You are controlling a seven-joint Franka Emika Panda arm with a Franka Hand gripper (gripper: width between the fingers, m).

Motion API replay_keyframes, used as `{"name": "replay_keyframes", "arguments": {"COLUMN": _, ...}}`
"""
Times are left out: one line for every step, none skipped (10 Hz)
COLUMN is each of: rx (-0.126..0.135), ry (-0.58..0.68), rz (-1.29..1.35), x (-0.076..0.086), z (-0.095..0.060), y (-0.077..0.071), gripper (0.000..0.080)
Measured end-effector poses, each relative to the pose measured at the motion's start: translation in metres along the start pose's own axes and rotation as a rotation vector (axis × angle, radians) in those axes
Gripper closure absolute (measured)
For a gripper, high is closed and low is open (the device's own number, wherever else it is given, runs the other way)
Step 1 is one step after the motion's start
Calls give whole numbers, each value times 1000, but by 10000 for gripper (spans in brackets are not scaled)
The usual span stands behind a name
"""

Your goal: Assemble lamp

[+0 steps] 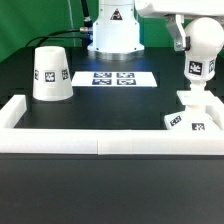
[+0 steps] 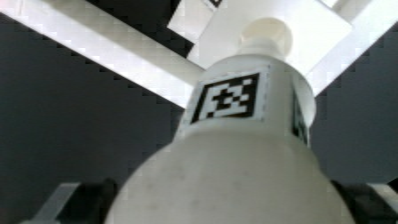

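The jaws are clamped on the round head of the bulb [image 1: 199, 62], held upright with its narrow end just over, perhaps touching, the base [image 1: 187, 121] in the wall strip's [image 1: 100, 141] corner. A stem off-centre could tip or shove the base when pressed. Only the exterior view shows the shade [image 1: 50, 73], well apart on the counter [image 1: 120, 105]; in the wrist view the bulb hides the joint.

Shade [image 1: 50, 73] stood on worktop [image 1: 110, 112], exterior view's left | marker board [image 1: 118, 78] lay beside it, mid-worktop, farther back | bulb [image 1: 198, 66] stood upright over base [image 1: 186, 119], exterior view's right | wall strip [image 1: 100, 142] ran along the front, before them all.
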State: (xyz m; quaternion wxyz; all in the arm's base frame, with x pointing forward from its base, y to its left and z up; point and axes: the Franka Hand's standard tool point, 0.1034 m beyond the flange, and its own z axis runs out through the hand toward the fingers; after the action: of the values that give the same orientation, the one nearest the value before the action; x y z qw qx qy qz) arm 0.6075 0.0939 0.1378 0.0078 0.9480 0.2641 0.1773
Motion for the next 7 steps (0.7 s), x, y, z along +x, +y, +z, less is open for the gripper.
{"name": "replay_keyframes", "arguments": {"rx": 3, "ry": -5, "rz": -1, "x": -2, "z": 3, "y": -2, "gripper": 220}}
{"name": "replay_keyframes", "arguments": {"rx": 5, "ry": -8, "rz": 0, "x": -3, "z": 5, "y": -2, "gripper": 220}}
{"name": "replay_keyframes", "arguments": {"rx": 6, "ry": -11, "rz": 0, "x": -5, "z": 7, "y": -3, "gripper": 220}}
{"name": "replay_keyframes", "arguments": {"rx": 8, "ry": -15, "rz": 0, "x": -6, "z": 9, "y": -4, "gripper": 220}}
{"name": "replay_keyframes", "arguments": {"rx": 11, "ry": -18, "rz": -1, "x": -8, "z": 12, "y": -5, "gripper": 220}}
{"name": "replay_keyframes", "arguments": {"rx": 11, "ry": -14, "rz": -3, "x": -8, "z": 13, "y": -7, "gripper": 220}}
{"name": "replay_keyframes", "arguments": {"rx": 8, "ry": -6, "rz": -3, "x": -7, "z": 13, "y": -7, "gripper": 220}}
